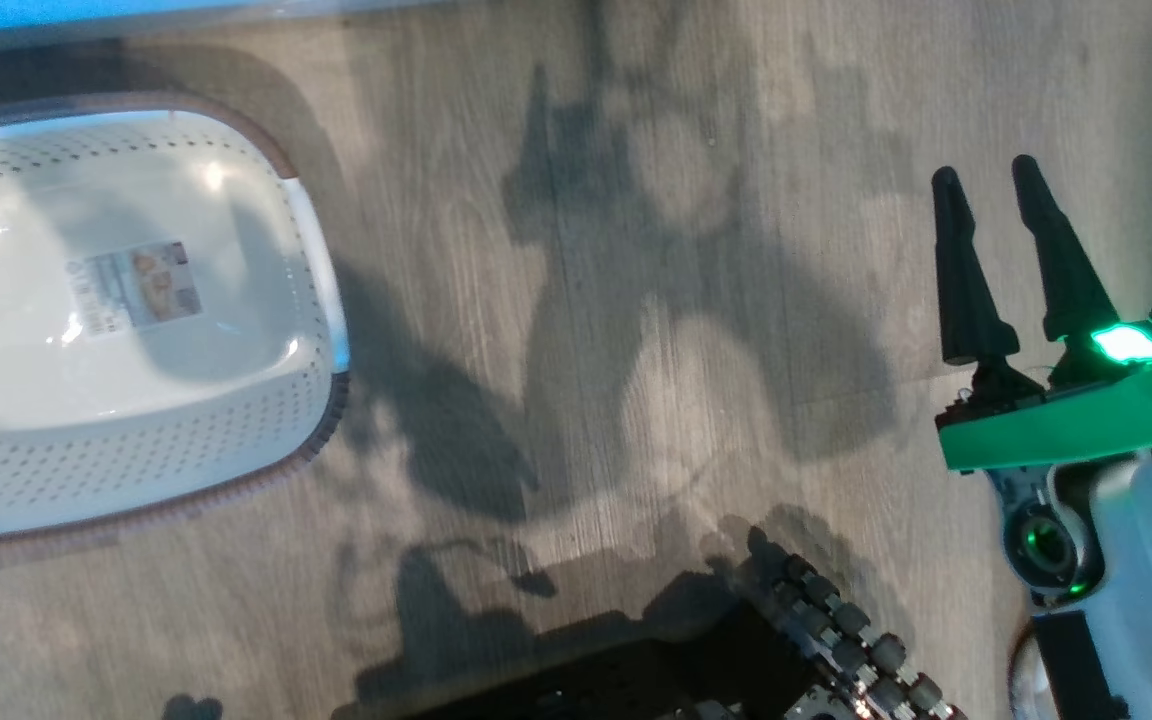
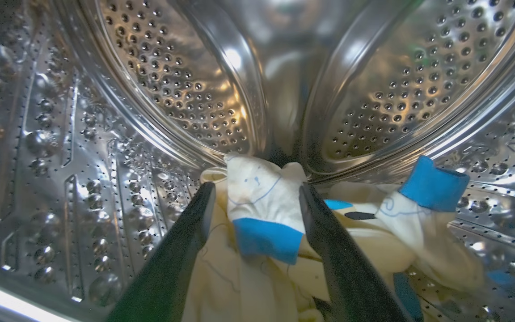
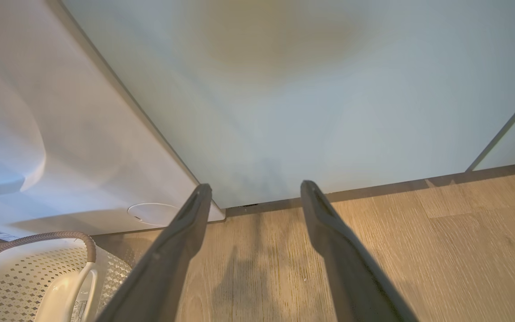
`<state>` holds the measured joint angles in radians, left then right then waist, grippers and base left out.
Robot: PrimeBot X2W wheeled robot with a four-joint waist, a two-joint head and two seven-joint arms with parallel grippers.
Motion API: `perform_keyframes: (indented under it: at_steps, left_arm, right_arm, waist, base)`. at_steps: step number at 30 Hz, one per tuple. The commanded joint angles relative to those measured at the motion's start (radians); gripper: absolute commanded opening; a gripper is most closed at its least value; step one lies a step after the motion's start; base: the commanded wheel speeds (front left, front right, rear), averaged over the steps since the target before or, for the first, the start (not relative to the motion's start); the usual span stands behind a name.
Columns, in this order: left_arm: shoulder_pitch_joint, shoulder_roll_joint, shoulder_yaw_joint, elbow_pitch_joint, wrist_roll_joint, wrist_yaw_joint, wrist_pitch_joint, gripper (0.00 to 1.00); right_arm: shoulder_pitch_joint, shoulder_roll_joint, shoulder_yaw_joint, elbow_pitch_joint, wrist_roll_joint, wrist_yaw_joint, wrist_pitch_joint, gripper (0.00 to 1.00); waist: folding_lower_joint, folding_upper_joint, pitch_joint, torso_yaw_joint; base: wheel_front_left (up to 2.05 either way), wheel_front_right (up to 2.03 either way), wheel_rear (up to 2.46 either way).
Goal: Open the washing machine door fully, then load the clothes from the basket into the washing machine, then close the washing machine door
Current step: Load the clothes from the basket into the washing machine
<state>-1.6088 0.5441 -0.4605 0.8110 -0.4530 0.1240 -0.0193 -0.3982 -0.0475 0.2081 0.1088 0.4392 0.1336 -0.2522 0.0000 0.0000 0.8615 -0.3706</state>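
Note:
My left gripper (image 2: 256, 188) is inside the washing machine's steel drum (image 2: 172, 80), and it is open. The pale yellow clothes (image 2: 262, 197) with blue trim lie on the drum floor, one piece between the spread fingers and another (image 2: 418, 214) to the right. The cream perforated basket (image 1: 266, 430) stands on the floor at the left of the head view, with just a paper label (image 1: 136, 287) on its bottom. My right gripper (image 1: 984, 170) hangs open above the wood floor, right of the basket. The washing machine's white front (image 3: 74, 134) is at the left in the right wrist view. The washing machine door is out of view.
A pale green cabinet panel (image 3: 306, 89) stands beside the washer, down to the wood floor (image 3: 418, 250). The basket's brown rim (image 3: 38, 236) lies just below the washer's round cover (image 3: 152, 213). My dark wheeled base (image 1: 736, 660) sits at the bottom of the head view.

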Motion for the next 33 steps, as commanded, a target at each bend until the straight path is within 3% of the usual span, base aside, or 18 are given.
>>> perform_keyframes:
  at_steps: [1, 7, 14, 25, 33]
  left_arm:
    - [0.022, 0.032, 0.013, -0.035, -0.006, 0.008, -0.015, 1.0]
    - [0.133, 0.02, 0.019, -0.109, -0.032, 0.031, -0.052, 1.0]
    - [0.299, 0.014, 0.038, -0.259, -0.067, 0.089, -0.091, 1.0]
    - [0.69, 0.021, 0.067, -0.637, -0.102, 0.245, -0.154, 1.0]
    - [0.934, -0.006, 0.031, -0.814, -0.086, 0.333, -0.194, 1.0]
  right_arm:
    - [0.024, -0.003, 0.001, -0.019, -0.012, -0.003, -0.01, 1.0]
    - [0.033, -0.003, -0.033, -0.018, -0.033, -0.003, -0.01, 1.0]
    - [0.046, -0.003, -0.063, -0.025, -0.059, -0.003, -0.01, 1.0]
    - [0.09, -0.003, -0.143, -0.067, -0.122, -0.003, -0.01, 1.0]
    - [0.129, -0.018, -0.175, -0.074, -0.158, -0.003, -0.01, 1.0]
  waist:
    - [0.0, 0.0, -0.017, 0.017]
    - [0.0, 0.0, -0.053, 0.051]
    - [0.0, 0.0, -0.094, 0.083]
    - [0.0, 0.0, -0.177, 0.159]
    - [0.0, 0.0, -0.264, 0.208]
  base:
    - [0.0, 0.0, 0.0]
    - [0.0, 0.0, 0.0]
    - [0.0, 0.0, 0.0]
    - [0.0, 0.0, 0.0]
    - [0.0, 0.0, 0.0]
